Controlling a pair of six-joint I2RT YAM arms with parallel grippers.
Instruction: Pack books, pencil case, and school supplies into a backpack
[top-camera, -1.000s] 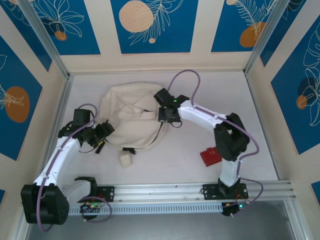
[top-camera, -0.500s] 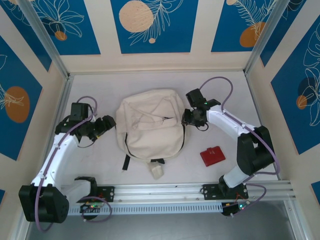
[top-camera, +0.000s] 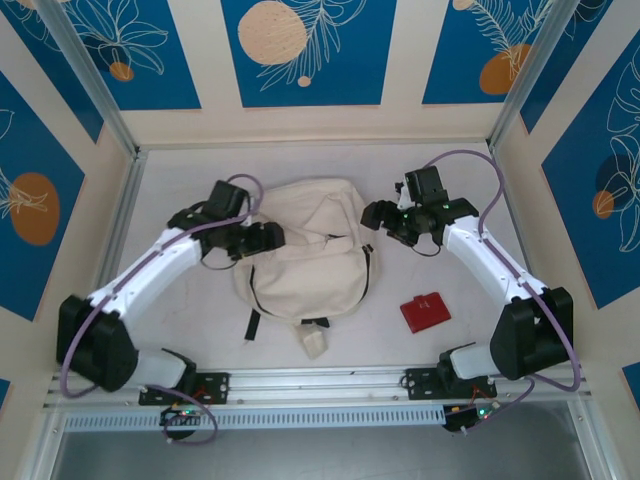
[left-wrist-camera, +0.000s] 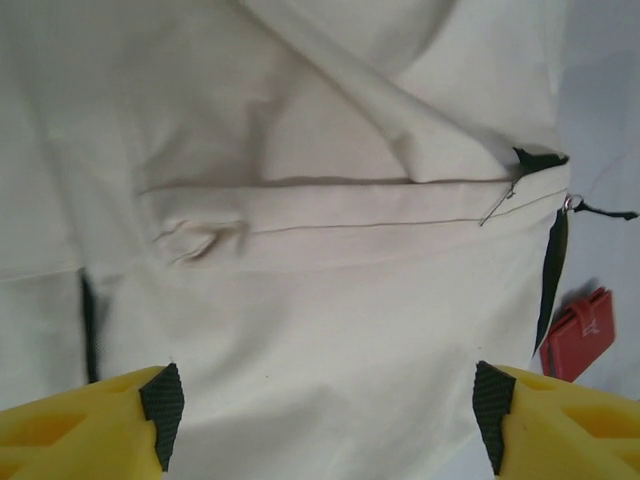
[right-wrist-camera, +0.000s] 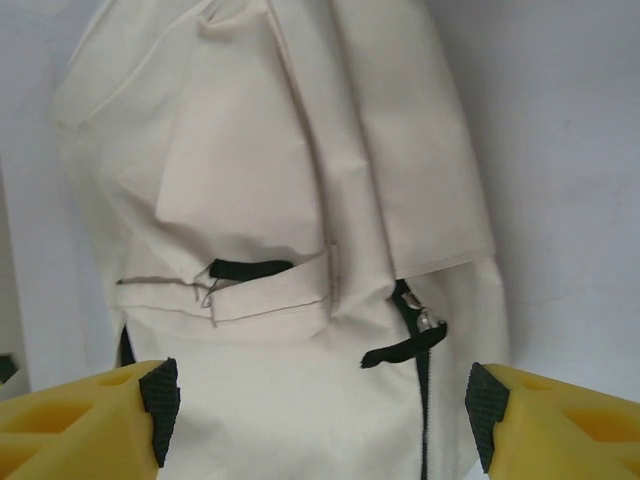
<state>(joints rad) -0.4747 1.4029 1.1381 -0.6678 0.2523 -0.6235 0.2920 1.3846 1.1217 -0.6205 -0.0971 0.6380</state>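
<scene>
The cream-white backpack lies flat in the middle of the table, front pocket up, black straps along its sides. My left gripper hovers open over its left side, and the left wrist view shows bare fabric between the yellow fingers. My right gripper is open at the bag's upper right edge, with nothing between its fingers. Below the right gripper, the right wrist view shows a black zip pull and a slightly open pocket slit. The books are out of view.
A small red flat case lies on the table right of the backpack, also seen as a red case in the left wrist view. A small white tag sticks out at the bag's near end. Walls enclose the table.
The backpack moved further right, still lying flat. My right gripper opened, let go of it and drew back right. My left arm swung right over the bag.
</scene>
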